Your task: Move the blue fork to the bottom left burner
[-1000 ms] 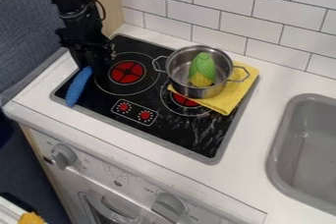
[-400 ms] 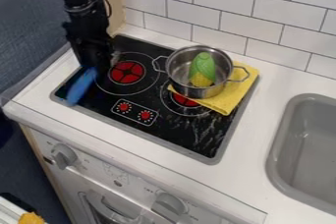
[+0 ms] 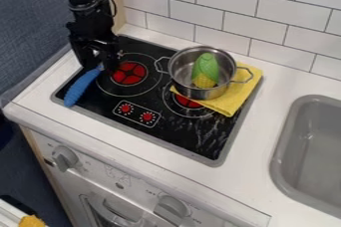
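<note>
blue fork [image 3: 81, 87] lies slantwise on the left side of the black stovetop [image 3: 174, 135], beside a red burner [image 3: 128, 73], its upper end beneath the gripper [image 3: 99, 66], released, 2 fingers apart.

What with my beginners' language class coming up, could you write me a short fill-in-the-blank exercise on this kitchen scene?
1. The fork at the gripper has a handle coloured ______.
2. The pot with the toy corn in it has ______ side handles.
3. The cloth partly under the pot is ______.
4. As the camera sees it, the sink lies to the ______ of the stovetop.

Missing words: blue; two; yellow; right.
</note>
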`<state>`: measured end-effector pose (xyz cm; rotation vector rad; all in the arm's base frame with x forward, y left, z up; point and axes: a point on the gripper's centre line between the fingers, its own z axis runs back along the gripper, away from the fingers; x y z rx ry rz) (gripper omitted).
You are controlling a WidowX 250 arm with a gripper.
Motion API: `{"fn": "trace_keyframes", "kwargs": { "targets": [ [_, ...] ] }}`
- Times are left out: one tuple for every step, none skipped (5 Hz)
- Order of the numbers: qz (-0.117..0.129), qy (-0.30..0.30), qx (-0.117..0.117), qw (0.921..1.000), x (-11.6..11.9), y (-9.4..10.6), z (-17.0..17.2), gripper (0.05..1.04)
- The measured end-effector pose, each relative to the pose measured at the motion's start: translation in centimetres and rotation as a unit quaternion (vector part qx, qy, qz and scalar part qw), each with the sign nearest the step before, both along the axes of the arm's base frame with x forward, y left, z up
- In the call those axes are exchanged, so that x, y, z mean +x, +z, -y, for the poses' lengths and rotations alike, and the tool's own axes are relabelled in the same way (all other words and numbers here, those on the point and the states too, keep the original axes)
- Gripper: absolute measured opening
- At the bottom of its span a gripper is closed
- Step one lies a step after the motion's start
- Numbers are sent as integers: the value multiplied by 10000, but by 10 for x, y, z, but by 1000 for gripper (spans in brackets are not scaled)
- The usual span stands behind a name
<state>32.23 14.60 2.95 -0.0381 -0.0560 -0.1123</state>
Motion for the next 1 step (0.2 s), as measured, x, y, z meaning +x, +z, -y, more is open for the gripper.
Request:
{"fn": "trace_keyframes", "kwargs": {
  "targets": [
    [17, 211, -271, 9994, 1, 1, 7, 1000]
  ]
}}
